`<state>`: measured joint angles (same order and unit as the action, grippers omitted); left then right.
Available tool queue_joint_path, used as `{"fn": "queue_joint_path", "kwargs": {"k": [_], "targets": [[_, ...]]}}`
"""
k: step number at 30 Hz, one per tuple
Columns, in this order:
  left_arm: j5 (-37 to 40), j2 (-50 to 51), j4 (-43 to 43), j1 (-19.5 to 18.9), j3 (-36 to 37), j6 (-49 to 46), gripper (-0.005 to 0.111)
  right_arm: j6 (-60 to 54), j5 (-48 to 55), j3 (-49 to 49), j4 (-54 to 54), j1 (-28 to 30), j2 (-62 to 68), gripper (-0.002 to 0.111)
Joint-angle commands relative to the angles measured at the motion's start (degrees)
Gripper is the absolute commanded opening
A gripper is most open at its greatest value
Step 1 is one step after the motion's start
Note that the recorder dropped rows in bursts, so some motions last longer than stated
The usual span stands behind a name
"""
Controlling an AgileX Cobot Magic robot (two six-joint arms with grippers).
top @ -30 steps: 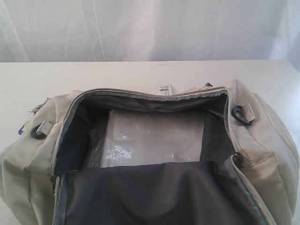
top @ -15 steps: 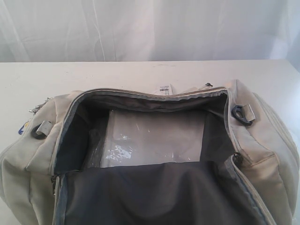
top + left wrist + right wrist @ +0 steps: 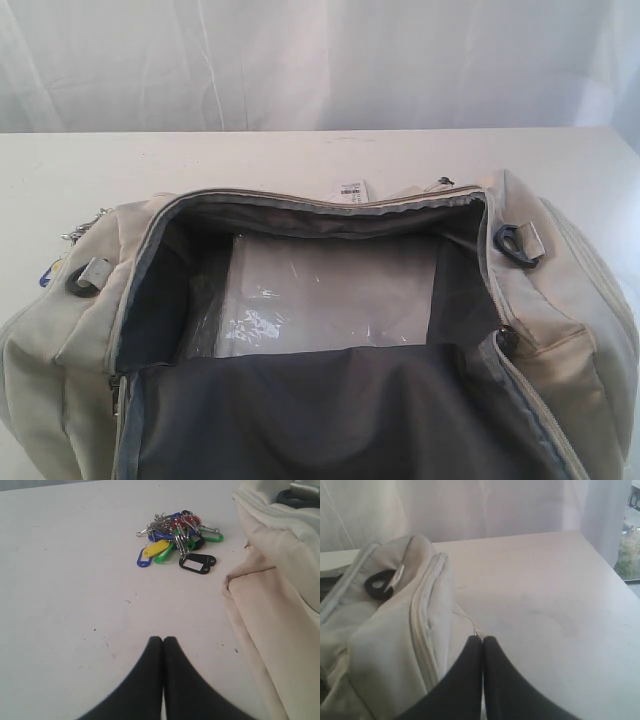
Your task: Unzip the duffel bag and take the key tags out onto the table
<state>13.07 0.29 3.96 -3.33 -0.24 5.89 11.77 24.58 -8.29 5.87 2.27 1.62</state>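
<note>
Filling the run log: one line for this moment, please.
bag: unzipped | key tags: on table beside bag | left gripper: shut, empty | right gripper: shut, empty

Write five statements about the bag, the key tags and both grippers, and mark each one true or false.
1. The duffel bag is unzipped, with its dark lining showing. True.
2. The key tags are inside the bag. False: they lie in a bunch on the table, beside the bag.
3. The left gripper is shut and holds nothing. True.
4. The right gripper is open around a black strap ring. False: it is shut and empty, next to the bag's side.
5. A flat pack in clear plastic lies on the bottom of the bag. True.
</note>
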Motion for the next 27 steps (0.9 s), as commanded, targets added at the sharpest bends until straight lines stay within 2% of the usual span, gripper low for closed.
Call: {"fn": "queue_joint_path", "kwargs": {"k": [1, 2, 4, 10, 15, 20, 27], "targets": [[-0.3, -0.3, -0.5, 0.1, 0.2, 0.4, 0.0, 0.4, -10.5, 8.3, 0.0, 0.6, -1.6, 0.0], [-0.3, -0.3, -0.5, 0.1, 0.2, 0.4, 0.0, 0.4, -11.1, 8.3, 0.0, 0.6, -1.6, 0.0], [-0.3, -0.3, -0.5, 0.1, 0.2, 0.4, 0.0, 0.4, -4.1, 8.3, -0.8, 0.6, -1.6, 0.0], [-0.3, -0.3, -0.5, 0.1, 0.2, 0.4, 0.0, 0.4, -7.5, 8.3, -1.1, 0.6, -1.6, 0.0], [-0.3, -0.3, -0.5, 0.1, 0.2, 0.4, 0.0, 0.4, -6.9, 8.3, -6.2, 2.5, -1.6, 0.0], [-0.3, -0.3, -0.5, 0.1, 0.2, 0.4, 0.0, 0.4, -6.9, 8.3, -5.9, 6.2, -1.6, 0.0], [-0.3, -0.3, -0.5, 0.1, 0.2, 0.4, 0.0, 0.4, -6.9, 8.3, -5.0, 6.3, -1.6, 0.0]]}}
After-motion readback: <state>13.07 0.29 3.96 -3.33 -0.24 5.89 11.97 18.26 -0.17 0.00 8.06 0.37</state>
